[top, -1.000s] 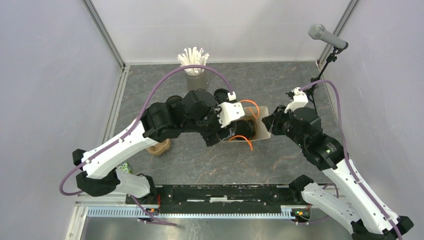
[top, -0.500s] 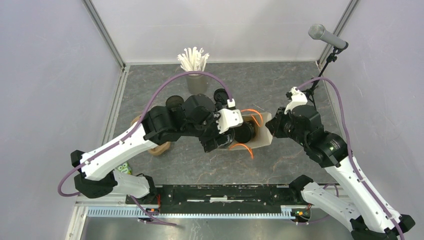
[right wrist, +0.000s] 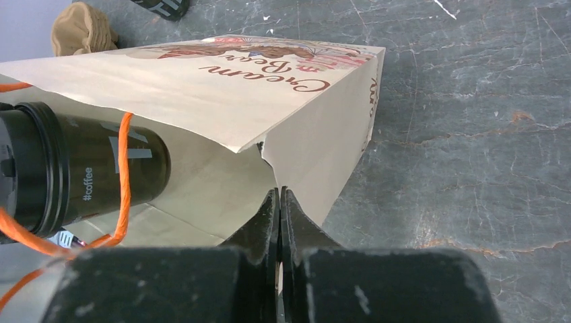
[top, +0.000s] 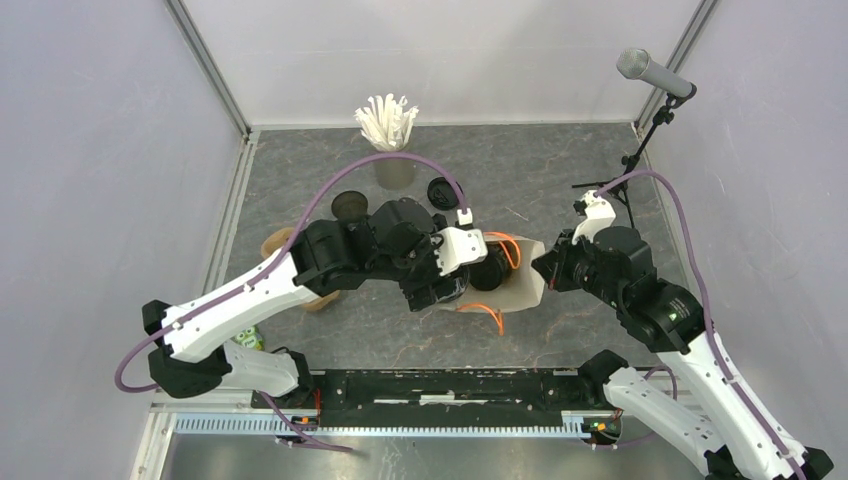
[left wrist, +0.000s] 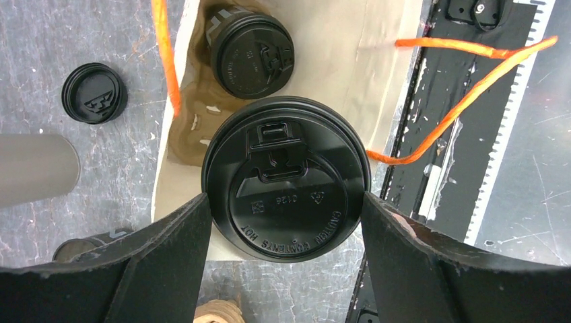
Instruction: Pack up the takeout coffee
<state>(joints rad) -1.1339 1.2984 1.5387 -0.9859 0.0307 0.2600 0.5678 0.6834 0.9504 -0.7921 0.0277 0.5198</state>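
Observation:
My left gripper (left wrist: pixel 286 198) is shut on a lidded black coffee cup (left wrist: pixel 286 178) and holds it over the open mouth of a tan paper bag (left wrist: pixel 350 67) with orange handles. A second lidded black cup (left wrist: pixel 252 50) stands inside the bag on brown pulp. My right gripper (right wrist: pixel 278 192) is shut on the bag's rim (right wrist: pixel 269 145) and holds it open. In the top view the left gripper (top: pixel 468 268) and the right gripper (top: pixel 545 272) flank the bag (top: pixel 522 288). A loose black lid (top: pixel 441 190) and an open black cup (top: pixel 349 205) sit behind the left arm.
A grey cup of white straws (top: pixel 390 130) stands at the back. Brown pulp carriers (top: pixel 320 297) lie partly under the left arm. A microphone stand (top: pixel 640 150) is at the back right. A black rail (top: pixel 440 385) runs along the near edge.
Both grippers and the bag have shifted toward the near edge. The left gripper has carried the lidded cup along over the bag's mouth. The lid and open cup behind are now uncovered.

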